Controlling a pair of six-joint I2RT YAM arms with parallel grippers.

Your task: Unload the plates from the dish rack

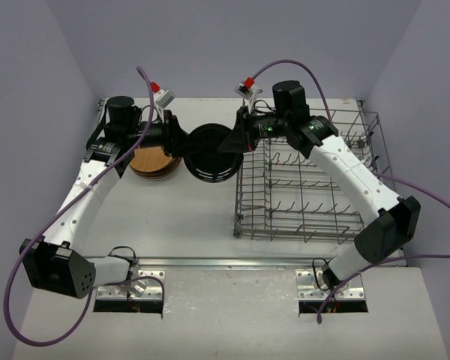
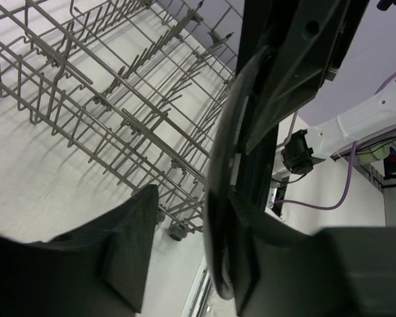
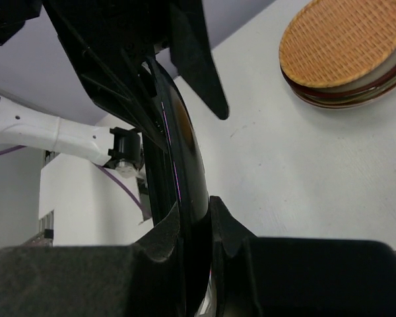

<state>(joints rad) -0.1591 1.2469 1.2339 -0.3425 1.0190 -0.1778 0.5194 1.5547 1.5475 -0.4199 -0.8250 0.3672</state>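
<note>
Starting from the dish rack [image 1: 292,235], which shows no dishes standing in it, everything of interest sits off its left side as seen from overhead. Well out from the rack on that side, a stack of plates [image 1: 151,159] rests on the table [image 1: 195,225], with a tan-orange, woven-looking one on top. Between that stack and the rack, the black plate [image 1: 210,154] is held up between the two arms. The right gripper [image 1: 233,142] is clamped on the plate's rack-side rim, its fingers pressed to both faces in its wrist view. The left gripper [image 1: 184,142] straddles the opposite rim, but one finger [image 2: 132,251] stands apart from the plate, so it reads as not yet clenched. The plate looks rigid, glossy and probably ceramic. That would make it fairly heavy for its size, slick in a pinch grip and breakable if dropped. The rim is the sensible place to hold it, pinched deep enough that the lip seats firmly. One hand should let go only once the other has a firm hold.
</note>
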